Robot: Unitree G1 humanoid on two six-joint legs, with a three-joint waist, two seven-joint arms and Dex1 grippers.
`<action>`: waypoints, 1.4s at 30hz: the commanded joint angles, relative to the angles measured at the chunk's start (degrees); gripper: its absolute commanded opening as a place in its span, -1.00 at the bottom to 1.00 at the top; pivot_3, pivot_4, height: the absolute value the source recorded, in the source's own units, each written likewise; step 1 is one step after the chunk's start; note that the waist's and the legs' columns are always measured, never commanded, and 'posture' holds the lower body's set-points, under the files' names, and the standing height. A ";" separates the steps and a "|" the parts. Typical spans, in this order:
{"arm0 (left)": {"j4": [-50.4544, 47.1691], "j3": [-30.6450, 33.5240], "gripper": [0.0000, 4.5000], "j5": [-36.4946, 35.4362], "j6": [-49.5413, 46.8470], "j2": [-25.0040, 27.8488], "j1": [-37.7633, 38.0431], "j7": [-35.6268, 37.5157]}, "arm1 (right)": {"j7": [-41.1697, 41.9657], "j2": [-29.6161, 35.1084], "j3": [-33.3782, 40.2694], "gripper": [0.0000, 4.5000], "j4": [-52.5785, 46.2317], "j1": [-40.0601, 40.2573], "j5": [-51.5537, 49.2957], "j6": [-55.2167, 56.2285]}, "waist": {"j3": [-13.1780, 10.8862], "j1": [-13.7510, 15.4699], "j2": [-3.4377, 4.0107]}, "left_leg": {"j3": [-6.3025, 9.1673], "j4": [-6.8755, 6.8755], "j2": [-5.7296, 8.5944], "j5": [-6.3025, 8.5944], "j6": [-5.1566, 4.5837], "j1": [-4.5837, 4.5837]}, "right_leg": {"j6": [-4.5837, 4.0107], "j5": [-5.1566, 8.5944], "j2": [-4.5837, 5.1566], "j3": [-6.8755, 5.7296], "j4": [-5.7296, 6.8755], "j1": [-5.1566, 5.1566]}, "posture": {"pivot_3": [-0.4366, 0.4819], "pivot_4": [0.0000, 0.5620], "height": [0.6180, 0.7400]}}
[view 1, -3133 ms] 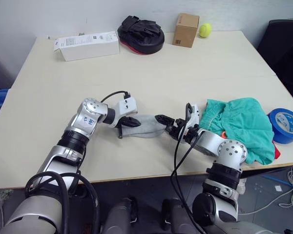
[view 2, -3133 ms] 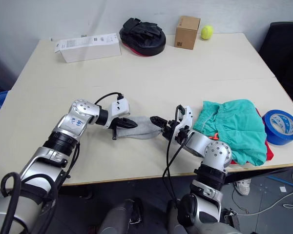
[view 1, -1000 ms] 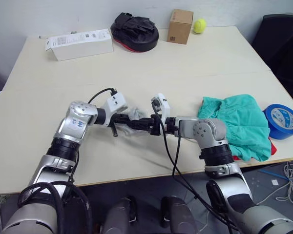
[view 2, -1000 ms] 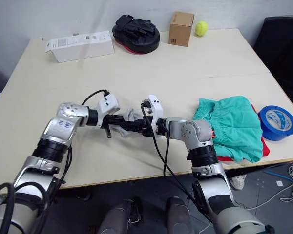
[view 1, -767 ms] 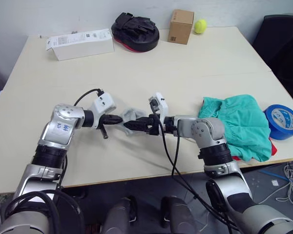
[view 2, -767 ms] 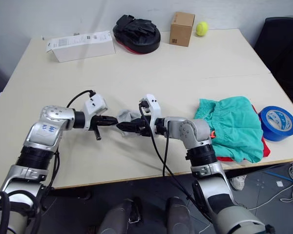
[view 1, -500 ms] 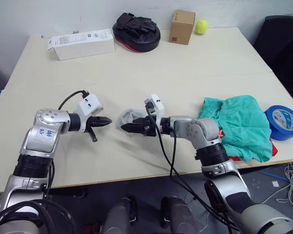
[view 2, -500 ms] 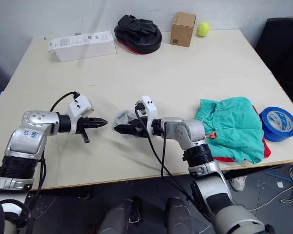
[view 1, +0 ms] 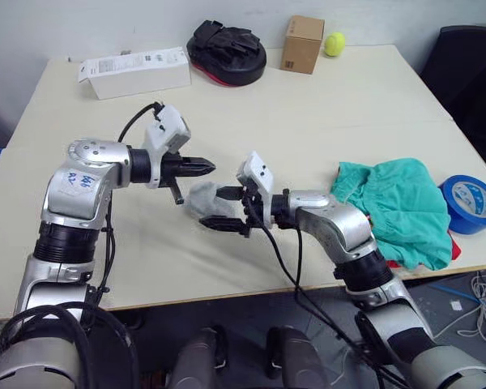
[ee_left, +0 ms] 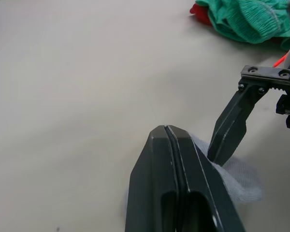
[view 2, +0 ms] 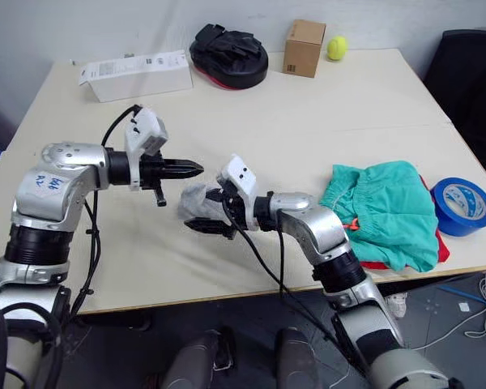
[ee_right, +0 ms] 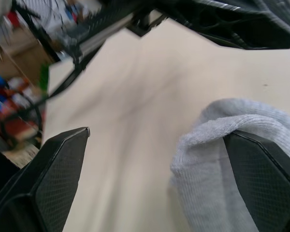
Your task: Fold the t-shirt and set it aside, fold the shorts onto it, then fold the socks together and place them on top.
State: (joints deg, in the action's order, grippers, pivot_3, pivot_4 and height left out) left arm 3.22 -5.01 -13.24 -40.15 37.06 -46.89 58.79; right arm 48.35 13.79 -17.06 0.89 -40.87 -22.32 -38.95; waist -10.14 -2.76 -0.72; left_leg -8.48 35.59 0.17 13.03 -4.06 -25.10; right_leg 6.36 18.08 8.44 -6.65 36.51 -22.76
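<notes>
Socks [view 1: 204, 198]: grey bundle, mid-surface, front half. My right claw [view 1: 227, 208]: fingers spread wide, straddling bundle, one finger touching it, no grip. My left claw [view 1: 204, 168]: pinched together, empty, tip just above socks at 10 o'clock. Shorts [view 1: 397, 203]: teal, at 3 o'clock, heaped over red t-shirt [view 1: 393, 262].

Grey socks [view 1: 204, 198] bunched; shorts [view 1: 401, 207] cover t-shirt [view 1: 394, 262].
</notes>
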 commanded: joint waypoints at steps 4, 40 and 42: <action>1.18 -4.72 -1.00 0.26 3.88 -0.53 -2.25 4.60 | 3.26 3.69 -2.46 0.98 -6.48 2.10 2.55 3.84 | -0.01 -0.09 -0.01 | 0.00 0.01 -0.04 -0.01 0.02 0.00 | 0.00 0.00 -0.03 0.00 0.01 0.00 | -0.05 -0.47 1.00; 7.78 -0.78 -1.00 -1.03 5.57 3.81 -7.70 11.73 | 3.52 10.35 3.00 0.98 -9.32 4.67 1.37 -1.25 | -0.09 1.15 -0.13 | 0.07 0.48 -0.06 0.09 -0.12 -0.13 | 0.00 0.00 0.07 -0.07 0.04 0.09 | -0.05 -0.47 1.00; 4.91 -1.97 -1.00 -1.97 4.24 3.10 -7.70 12.62 | 3.18 9.88 2.72 0.98 -9.36 4.89 1.52 -1.24 | -0.09 1.14 -0.13 | 0.07 0.48 -0.07 0.09 -0.12 -0.11 | 0.00 0.00 0.06 -0.07 0.08 0.09 | -0.05 -0.47 1.00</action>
State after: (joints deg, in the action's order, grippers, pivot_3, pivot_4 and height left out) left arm 11.38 -6.86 -13.49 -34.68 40.51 -53.74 70.24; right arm 51.61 24.10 -14.23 -6.38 -35.74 -20.34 -40.29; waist -10.23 -1.62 -0.85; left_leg -8.42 36.07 0.10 13.12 -4.17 -25.20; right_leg 6.35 18.08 8.48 -6.71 36.62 -22.65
